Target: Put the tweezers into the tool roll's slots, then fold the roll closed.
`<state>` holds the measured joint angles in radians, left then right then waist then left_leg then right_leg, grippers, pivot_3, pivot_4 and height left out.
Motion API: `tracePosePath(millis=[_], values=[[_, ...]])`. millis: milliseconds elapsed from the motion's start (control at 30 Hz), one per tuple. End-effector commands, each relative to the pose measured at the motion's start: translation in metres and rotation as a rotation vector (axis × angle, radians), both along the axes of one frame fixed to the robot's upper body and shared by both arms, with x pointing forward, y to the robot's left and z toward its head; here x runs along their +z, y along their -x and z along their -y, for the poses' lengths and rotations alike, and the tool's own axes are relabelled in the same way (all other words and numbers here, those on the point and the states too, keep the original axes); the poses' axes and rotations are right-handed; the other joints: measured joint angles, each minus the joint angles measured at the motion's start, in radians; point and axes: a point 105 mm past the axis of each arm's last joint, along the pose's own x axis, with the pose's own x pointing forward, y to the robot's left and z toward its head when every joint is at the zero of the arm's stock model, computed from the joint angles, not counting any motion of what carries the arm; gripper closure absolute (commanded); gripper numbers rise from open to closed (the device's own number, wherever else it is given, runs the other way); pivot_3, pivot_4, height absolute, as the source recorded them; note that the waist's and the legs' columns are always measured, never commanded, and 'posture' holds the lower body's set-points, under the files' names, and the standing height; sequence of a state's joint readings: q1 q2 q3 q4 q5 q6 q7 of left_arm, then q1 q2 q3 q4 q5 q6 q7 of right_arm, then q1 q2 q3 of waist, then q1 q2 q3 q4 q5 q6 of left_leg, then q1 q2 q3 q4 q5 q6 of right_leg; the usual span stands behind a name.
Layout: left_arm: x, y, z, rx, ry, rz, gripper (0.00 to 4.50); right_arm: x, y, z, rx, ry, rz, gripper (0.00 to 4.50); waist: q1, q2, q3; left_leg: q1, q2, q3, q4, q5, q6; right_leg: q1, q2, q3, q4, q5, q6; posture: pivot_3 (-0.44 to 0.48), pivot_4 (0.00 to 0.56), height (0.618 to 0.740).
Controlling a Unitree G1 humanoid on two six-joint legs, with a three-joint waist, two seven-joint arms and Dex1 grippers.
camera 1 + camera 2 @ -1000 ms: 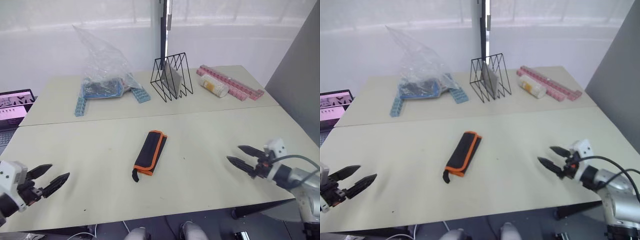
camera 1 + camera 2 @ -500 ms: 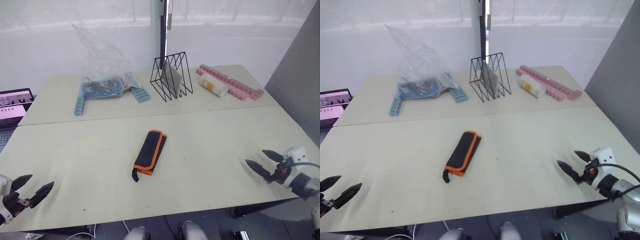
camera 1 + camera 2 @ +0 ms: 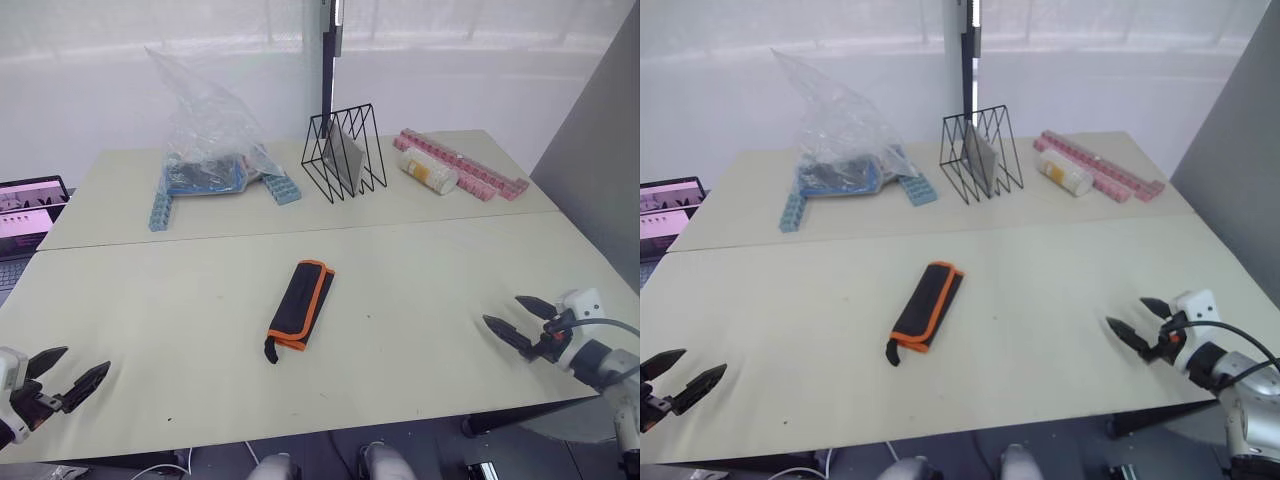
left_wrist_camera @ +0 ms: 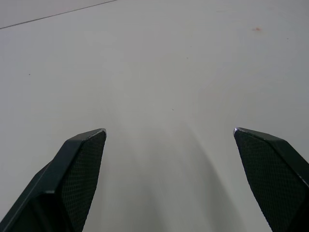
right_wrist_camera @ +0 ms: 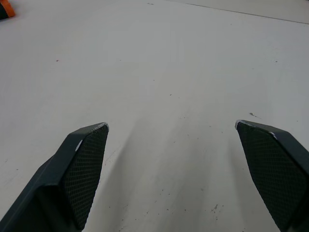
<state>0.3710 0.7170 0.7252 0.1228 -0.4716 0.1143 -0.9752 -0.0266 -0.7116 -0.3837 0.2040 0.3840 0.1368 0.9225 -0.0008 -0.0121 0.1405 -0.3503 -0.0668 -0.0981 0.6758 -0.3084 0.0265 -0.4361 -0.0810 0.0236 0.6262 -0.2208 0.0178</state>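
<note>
Left eye view shows the tool roll [image 3: 300, 304] lying folded shut at the centre of the desk [image 3: 420, 270], its long axis running from about 1 o'clock to 7 o'clock, with the orange piping along its 3 o'clock side and the black strap end at its 7 o'clock tip. No tweezers can be seen on the desk; I judge they are already inside, but this cannot be checked. The roll is soft fabric and looks light, so it would probably bend and slide if pushed; the best place to hold it seems to be the thick folded edge or the strap end, not the middle of the flat face. The left gripper [image 3: 68, 372] hangs low over the desk at about 8 o'clock from the roll, well apart from it, with fingers spread wide and empty. The right gripper [image 3: 520, 321] is at about 4 o'clock from the roll, also well apart, its fingers pointing toward the roll, wide and holding nothing.
</note>
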Motion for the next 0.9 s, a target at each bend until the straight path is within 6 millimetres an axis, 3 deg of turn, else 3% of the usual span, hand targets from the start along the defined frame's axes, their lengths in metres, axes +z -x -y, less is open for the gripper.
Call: tracePosePath(millis=[33,100,167,533,633,700,900], values=[[0.006,-0.001,-0.001,-0.017,-0.04,0.008,0.01,0.014,-0.002,-0.002,0.027,0.042,0.053,0.03,-0.016,0.002,0.003,-0.005,-0.006,-0.013,-0.002,0.001,0.0,0.011,-0.012,-0.012,-0.001,-0.003,0.0,0.0,0.15,0.724],[0.006,-0.001,-0.002,-0.019,-0.042,0.007,0.01,0.012,-0.002,0.0,0.01,0.028,0.047,0.03,-0.021,0.004,0.003,-0.003,-0.024,-0.035,-0.001,0.005,0.002,0.022,-0.031,-0.04,0.006,-0.015,0.005,0.0,0.15,0.724],[0.007,-0.002,-0.001,-0.021,-0.044,0.007,0.01,0.011,-0.001,0.001,0.008,0.032,0.043,0.03,-0.01,0.005,0.004,0.002,-0.025,-0.032,0.002,0.006,0.002,0.014,-0.023,-0.034,0.006,-0.013,0.007,0.0,0.15,0.724],[0.018,-0.012,0.017,-0.036,-0.054,0.017,0.01,0.009,-0.002,-0.001,0.031,0.083,0.043,0.03,0.009,0.005,0.004,0.0,-0.024,-0.028,0.002,0.005,0.002,0.013,-0.027,-0.029,0.004,-0.011,0.009,0.0,0.15,0.724],[0.02,-0.013,0.02,-0.036,-0.054,0.017,0.01,0.008,-0.002,0.001,0.009,0.049,0.039,0.03,-0.018,0.007,0.007,-0.005,-0.042,-0.06,0.001,0.011,0.006,0.033,-0.054,-0.061,0.008,-0.022,0.013,0.0,0.15,0.724],[0.021,-0.014,0.022,-0.036,-0.055,0.016,0.01,0.008,-0.002,0.002,0.002,0.049,0.038,0.03,-0.015,0.009,0.007,-0.002,-0.06,-0.076,0.001,0.014,0.009,0.034,-0.059,-0.072,0.016,-0.03,0.02,0.0,0.15,0.724],[0.023,-0.016,0.024,-0.037,-0.056,0.011,0.01,0.007,-0.003,0.005,-0.01,0.057,0.037,0.03,0.015,0.009,0.008,-0.003,-0.058,-0.063,0.003,0.016,0.006,0.022,-0.055,-0.047,0.016,-0.028,0.022,0.0,0.15,0.724]])
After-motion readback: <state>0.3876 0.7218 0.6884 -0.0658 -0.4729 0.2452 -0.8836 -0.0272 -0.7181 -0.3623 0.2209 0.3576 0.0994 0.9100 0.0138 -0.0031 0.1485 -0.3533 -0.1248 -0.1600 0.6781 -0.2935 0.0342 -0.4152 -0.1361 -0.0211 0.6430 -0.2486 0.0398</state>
